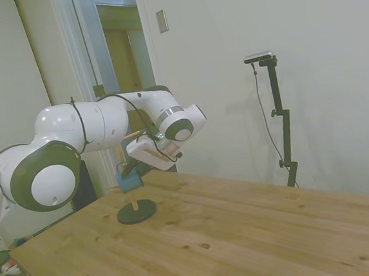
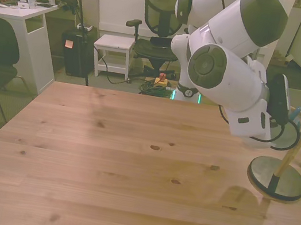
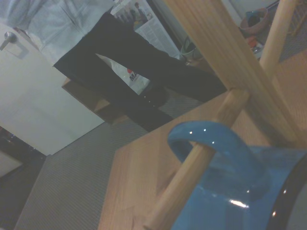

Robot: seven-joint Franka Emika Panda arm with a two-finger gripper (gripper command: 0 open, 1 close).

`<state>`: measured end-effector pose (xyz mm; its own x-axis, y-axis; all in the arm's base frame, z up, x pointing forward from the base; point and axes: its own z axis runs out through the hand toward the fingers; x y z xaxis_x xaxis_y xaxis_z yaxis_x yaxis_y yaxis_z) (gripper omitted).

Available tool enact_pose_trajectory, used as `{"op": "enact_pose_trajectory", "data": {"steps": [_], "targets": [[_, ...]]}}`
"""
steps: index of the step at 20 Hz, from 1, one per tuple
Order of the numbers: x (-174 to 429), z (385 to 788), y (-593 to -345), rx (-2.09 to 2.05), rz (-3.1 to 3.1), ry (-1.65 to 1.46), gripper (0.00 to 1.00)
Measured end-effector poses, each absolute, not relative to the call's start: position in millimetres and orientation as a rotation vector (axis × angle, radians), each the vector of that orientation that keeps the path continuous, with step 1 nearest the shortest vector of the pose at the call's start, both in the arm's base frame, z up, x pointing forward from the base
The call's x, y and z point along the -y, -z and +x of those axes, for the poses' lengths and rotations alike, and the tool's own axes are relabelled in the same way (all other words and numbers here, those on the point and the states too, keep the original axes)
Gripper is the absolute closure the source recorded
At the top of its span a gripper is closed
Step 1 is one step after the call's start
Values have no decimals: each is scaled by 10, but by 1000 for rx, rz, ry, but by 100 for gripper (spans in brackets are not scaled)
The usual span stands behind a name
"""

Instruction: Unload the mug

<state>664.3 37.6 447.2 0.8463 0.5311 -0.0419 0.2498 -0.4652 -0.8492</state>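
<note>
Mug [image 3: 230,191] blue, hangs by loop handle [image 3: 211,141] threaded over 1 wooden peg [image 3: 192,182] of peg stand [image 1: 136,210]; that keeps it off table [image 1: 245,236], clear of tabletop. Stand sits near table edge closest to robot base, toward corner on front view's right. Gripper [image 1: 131,173] close against mug at peg height, likely set for grasp and slide-off along peg. Jaws hidden behind wrist and mug: opening cannot tell, contact unclear.
</note>
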Motion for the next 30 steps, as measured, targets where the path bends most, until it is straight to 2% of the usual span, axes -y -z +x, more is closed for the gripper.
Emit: {"op": "enact_pose_trajectory", "data": {"steps": [15,30], "targets": [[-310,6667,-4401,589,-2005,-425,100],[-334,6708,-4542,625,-1994,-399,100]]}}
